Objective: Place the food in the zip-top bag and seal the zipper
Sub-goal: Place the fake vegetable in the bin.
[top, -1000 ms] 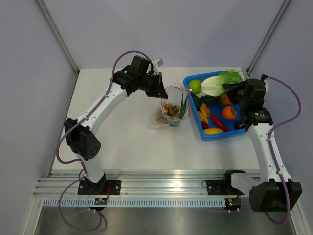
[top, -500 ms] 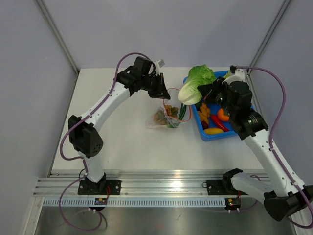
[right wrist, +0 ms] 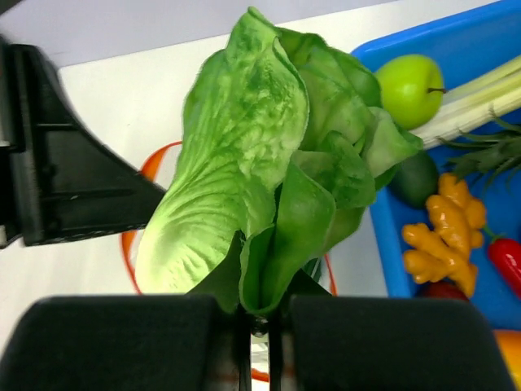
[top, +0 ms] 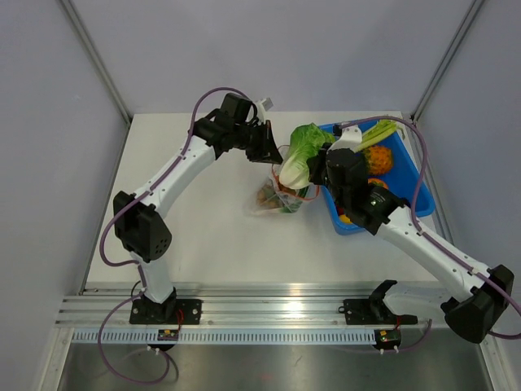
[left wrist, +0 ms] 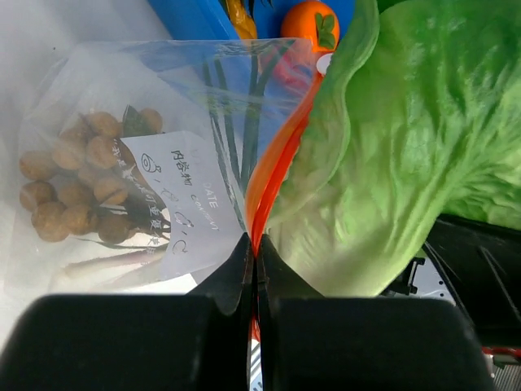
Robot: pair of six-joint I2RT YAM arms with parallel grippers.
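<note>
Counter (top: 203, 236) layout unchanged apart from the right arm. A second ago it was bent over the blue bin (top: 405, 159) at the right of the top view, with the cabbage (top: 299, 155) already gripped and lifted above the other produce. Half a second ago the cabbage was up and clear of the bin's left rim. Now it hangs at frame centre, directly over the mouth of the zip-top bag (top: 281, 195). Right gripper (right wrist: 260, 314): jaws clenched on the leafy green end, the pale stalk end pointing down toward the bag. Left gripper (left wrist: 254, 261) has not shifted: jaws pinched tight on the bag's rim at the orange-red zipper (left wrist: 281, 155), holding the mouth up and open. In the left wrist view the cabbage sits just beside the zipper strip, possibly brushing it; contact cannot be confirmed. Already in the bag: the cluster of brown balls (left wrist: 69, 179) and green onions (left wrist: 236, 122). Judgement: transport is done and insertion comes next. The cabbage looks bulky against the opening, so fit is the risk. Sealing is not yet possible, since more food remains in the bin.
</note>
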